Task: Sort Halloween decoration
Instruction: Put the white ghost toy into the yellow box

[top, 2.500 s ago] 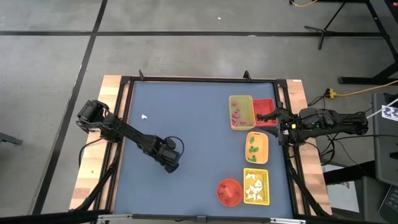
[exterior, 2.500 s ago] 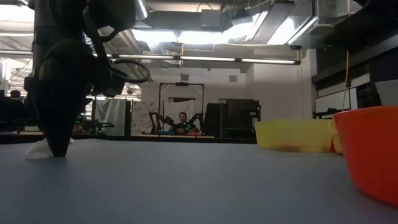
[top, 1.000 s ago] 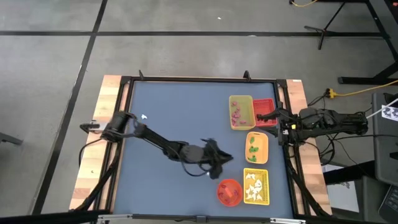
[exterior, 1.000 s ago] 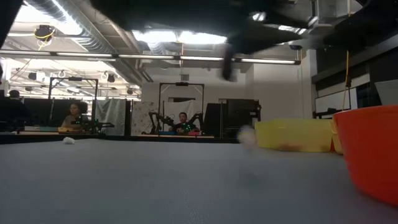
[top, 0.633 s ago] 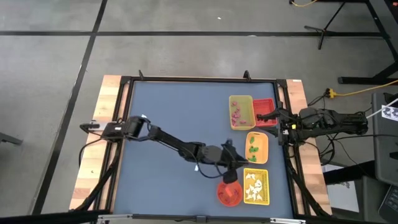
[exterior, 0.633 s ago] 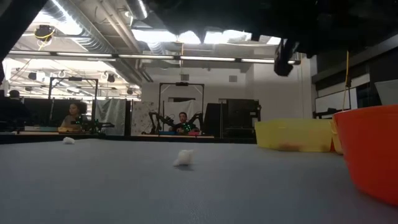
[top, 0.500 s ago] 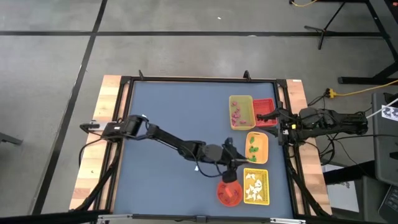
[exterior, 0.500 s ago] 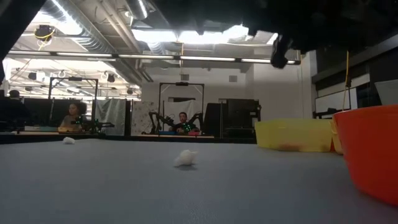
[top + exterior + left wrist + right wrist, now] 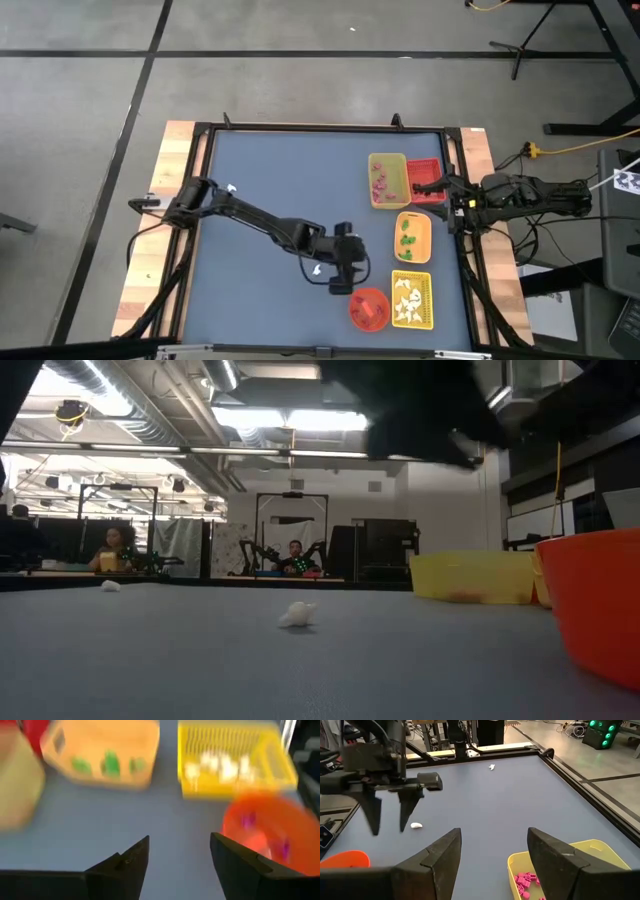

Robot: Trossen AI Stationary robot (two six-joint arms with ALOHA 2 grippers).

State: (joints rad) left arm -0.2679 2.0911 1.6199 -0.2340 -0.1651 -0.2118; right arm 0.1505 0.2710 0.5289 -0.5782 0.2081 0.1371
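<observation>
While the blue table [image 9: 280, 190] lies beneath it, the left gripper [image 9: 341, 285] hovers with fingers apart and empty, beside the orange bowl [image 9: 368, 308]. A white ghost piece [image 9: 316, 269] lies on the table just beside that gripper. The right gripper [image 9: 418, 187] waits, fingers apart, over the red tray [image 9: 428, 180].

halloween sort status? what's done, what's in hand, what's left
Done: pink pieces in the yellow tray, green pieces in the orange tray, white ghosts in the slatted tray.
In hand: nothing. The left gripper is open and empty; the right gripper waits open by the red tray.
Left: one white piece beside the left gripper, another white piece far left.
</observation>
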